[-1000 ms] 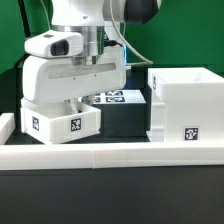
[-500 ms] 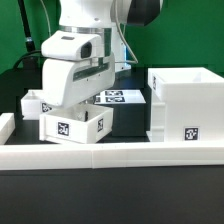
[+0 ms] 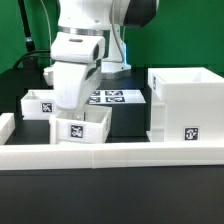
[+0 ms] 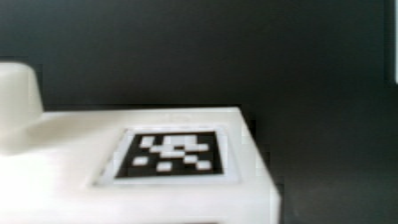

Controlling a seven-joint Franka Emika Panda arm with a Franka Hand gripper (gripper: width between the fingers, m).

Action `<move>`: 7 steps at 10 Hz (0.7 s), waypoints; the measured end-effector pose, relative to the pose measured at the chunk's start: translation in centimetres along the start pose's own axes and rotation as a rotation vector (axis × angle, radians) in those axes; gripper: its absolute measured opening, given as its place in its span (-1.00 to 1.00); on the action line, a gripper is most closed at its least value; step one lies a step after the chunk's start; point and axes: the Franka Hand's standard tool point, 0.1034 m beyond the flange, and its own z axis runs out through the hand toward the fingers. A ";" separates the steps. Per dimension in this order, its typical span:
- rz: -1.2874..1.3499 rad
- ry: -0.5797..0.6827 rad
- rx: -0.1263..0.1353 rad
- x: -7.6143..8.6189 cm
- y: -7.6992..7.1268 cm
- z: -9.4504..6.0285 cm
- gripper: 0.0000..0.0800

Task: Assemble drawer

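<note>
My gripper (image 3: 72, 116) reaches down into a small white tray (image 3: 84, 130) with a square tag on its front. It is shut on the tray just behind the low white wall, and the fingertips are hidden by the tray. A second small tray (image 3: 38, 103) sits further back at the exterior view's left. The large cube-like housing (image 3: 186, 105) stands open-topped at the exterior view's right, apart from the held tray. The wrist view shows the held tray's white face and tag (image 4: 173, 156) close up, blurred, with a rounded white part (image 4: 15, 95) beside it. My fingers do not show there.
The low white wall (image 3: 120, 156) runs across the table. The marker board (image 3: 116, 97) lies flat behind the held tray, between the second tray and the housing. A dark block (image 3: 125, 120) sits in front of the marker board. The backdrop is green.
My gripper has turned the tray. This uncovered the second tray at the left. The hand has turned about its upright axis. The housing has not moved.
</note>
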 end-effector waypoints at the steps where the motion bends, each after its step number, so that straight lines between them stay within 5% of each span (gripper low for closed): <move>1: -0.029 0.000 -0.005 0.3 0.1 -0.1 -0.89; 4: -0.008 0.000 0.000 0.4 0.0 0.1 -0.89; 7: 0.043 0.013 0.031 2.8 -0.1 0.3 -0.89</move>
